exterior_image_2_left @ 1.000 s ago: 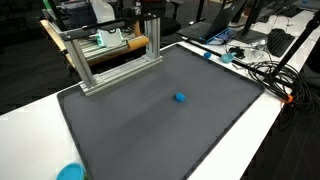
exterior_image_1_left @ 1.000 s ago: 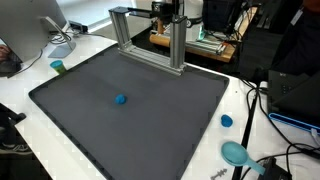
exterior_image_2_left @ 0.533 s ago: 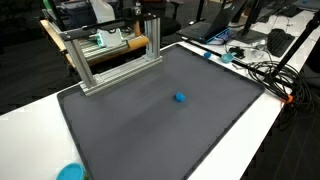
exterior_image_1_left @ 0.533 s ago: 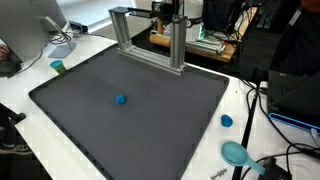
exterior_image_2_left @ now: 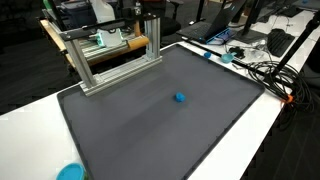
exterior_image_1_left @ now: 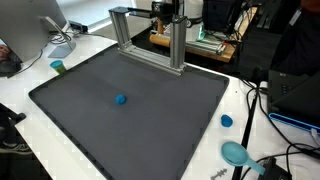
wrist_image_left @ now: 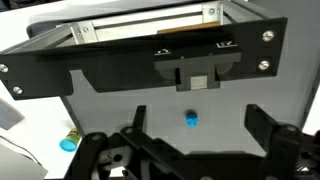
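Dark grey mat (exterior_image_1_left: 150, 130) covers most of a white table (exterior_image_1_left: 25, 85), with office clutter behind it in both exterior views. Starting at the left of an exterior view, I see a little teal cup (exterior_image_1_left: 58, 67) standing on the table just off the mat's edge. Next comes the small blue piece (exterior_image_1_left: 120, 99), lying alone on the mat, left of its middle and well clear of every edge. Behind it, at the mat's far edge, an aluminium frame (exterior_image_1_left: 150, 35) stands upright. Further right, a blue cap (exterior_image_1_left: 226, 121) sits on the table just beside the mat, a teal spoon (exterior_image_1_left: 235, 153) lies nearer the camera, and cables (exterior_image_1_left: 262, 100) trail past both.

From the wrist view, my gripper (wrist_image_left: 201, 122) comes in from the bottom with its two fingers (wrist_image_left: 137, 118) spread wide and nothing between them. The small blue piece (wrist_image_left: 191, 120) shows in the gap, lying on the mat beyond the fingertips and well apart from them. The frame (wrist_image_left: 150, 60) crosses above it, and the teal cup (wrist_image_left: 68, 142) sits far left.
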